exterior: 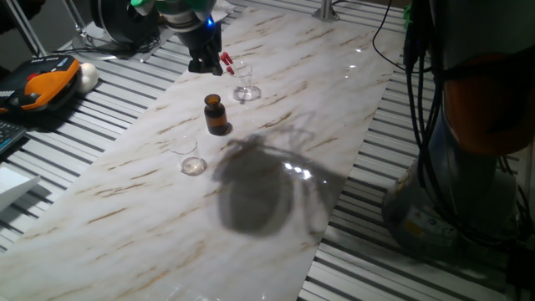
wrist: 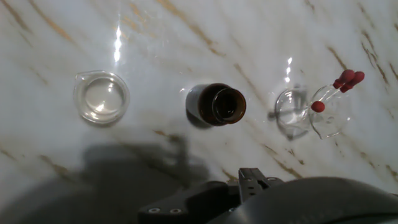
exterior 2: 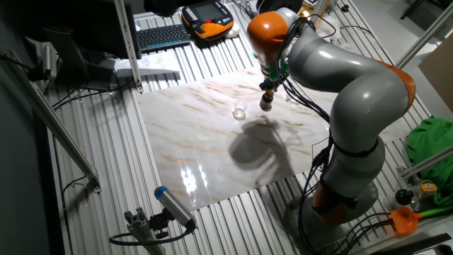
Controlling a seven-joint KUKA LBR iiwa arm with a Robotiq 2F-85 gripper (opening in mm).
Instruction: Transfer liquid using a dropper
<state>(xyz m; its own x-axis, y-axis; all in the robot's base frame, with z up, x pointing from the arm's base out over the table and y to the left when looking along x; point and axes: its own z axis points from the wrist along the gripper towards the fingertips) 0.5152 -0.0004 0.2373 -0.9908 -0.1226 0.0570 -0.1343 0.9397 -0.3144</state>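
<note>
Three droppers lean in a small clear glass (wrist: 305, 112), with their red bulbs over the rim; they also show in one fixed view (exterior: 226, 59). The open amber bottle (wrist: 217, 104) stands upright next to them, and beyond that is a second clear beaker (wrist: 101, 96). In one fixed view the bottle (exterior: 216, 114) stands between the droppers' glass (exterior: 245, 86) and the beaker (exterior: 191, 160). My gripper (exterior: 206, 67) hangs above the table behind the droppers' glass, fingers shut and holding nothing. In the other fixed view the gripper (exterior 2: 267, 88) is just above the bottle (exterior 2: 266, 103).
The marble board (exterior: 276, 192) lies on a slatted metal table. An orange and black pendant (exterior: 38, 88) and a keyboard (exterior 2: 163, 35) lie off the board. The arm's base (exterior 2: 340, 191) stands at one side of the board.
</note>
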